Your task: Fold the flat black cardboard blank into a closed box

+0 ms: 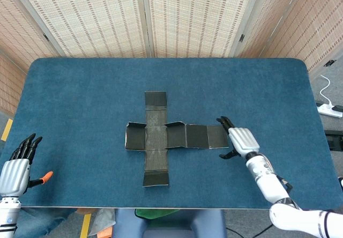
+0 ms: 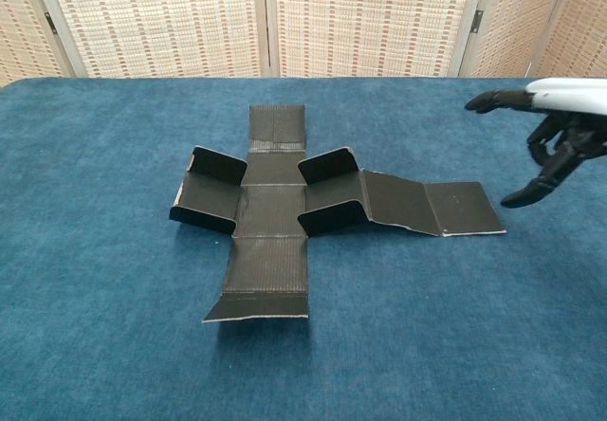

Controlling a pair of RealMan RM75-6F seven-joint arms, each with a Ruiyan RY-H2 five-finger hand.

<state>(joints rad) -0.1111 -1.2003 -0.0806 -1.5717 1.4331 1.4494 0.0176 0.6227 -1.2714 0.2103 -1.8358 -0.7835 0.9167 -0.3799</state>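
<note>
Cardboard sits near the middle of the blue table, black and cross-shaped, and you can see it is only partly flat. In the chest view the two side flaps beside the centre panel curl upward, while the long strip toward your right lies low with its far panel resting on the cloth. Your right hand hovers just beside that far end, fingers spread wide and holding nothing; the chest view shows its fingertips apart from the cardboard's edge. Your left hand is well apart from the cardboard, at the table's near left corner, fingers straight and loosely fanned, empty too. Woven screens stand behind the table.
</note>
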